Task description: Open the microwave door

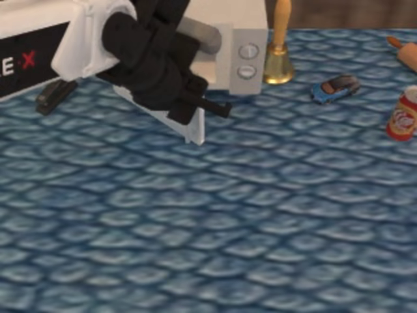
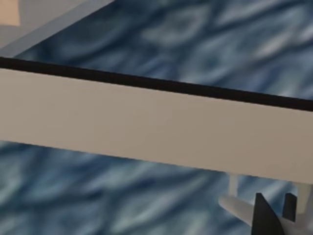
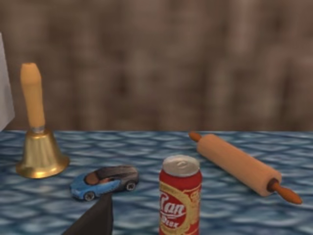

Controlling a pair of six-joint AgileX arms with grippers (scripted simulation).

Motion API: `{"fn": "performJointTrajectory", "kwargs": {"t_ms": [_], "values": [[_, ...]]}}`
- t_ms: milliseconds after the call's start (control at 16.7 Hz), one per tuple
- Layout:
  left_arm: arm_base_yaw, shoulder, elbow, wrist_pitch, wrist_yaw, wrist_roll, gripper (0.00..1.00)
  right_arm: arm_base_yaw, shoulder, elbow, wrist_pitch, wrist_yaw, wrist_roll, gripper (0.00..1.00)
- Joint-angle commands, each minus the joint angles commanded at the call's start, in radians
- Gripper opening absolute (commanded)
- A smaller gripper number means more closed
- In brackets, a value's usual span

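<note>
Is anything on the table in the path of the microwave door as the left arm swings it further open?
Nothing visible does. The microwave door stands partly open, with the left gripper at its free edge, and the blue cloth in front of it is bare. The bell, toy car and soda can lie off to the right.

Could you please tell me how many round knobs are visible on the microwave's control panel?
2. The upper knob and the lower knob sit one above the other on the microwave's side panel, just left of the brass bell. None seems hidden.
</note>
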Motion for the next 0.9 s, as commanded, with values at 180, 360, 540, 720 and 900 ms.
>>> {"fn": "performJointTrajectory", "kwargs": {"t_ms": [180,360,540,720,900], "values": [[0.000,0.000,0.000,0.000,0.000,0.000,0.00,0.000,0.000,0.000,0.000,0.000,0.000,1.00],[0.000,0.000,0.000,0.000,0.000,0.000,0.00,0.000,0.000,0.000,0.000,0.000,0.000,1.00],[0.000,0.000,0.000,0.000,0.000,0.000,0.00,0.000,0.000,0.000,0.000,0.000,0.000,1.00],[-0.001,-0.005,-0.010,0.002,0.014,0.011,0.00,0.000,0.000,0.000,0.000,0.000,0.000,1.00],[0.023,-0.033,-0.044,0.004,0.046,0.072,0.00,0.000,0.000,0.000,0.000,0.000,0.000,1.00]]}}
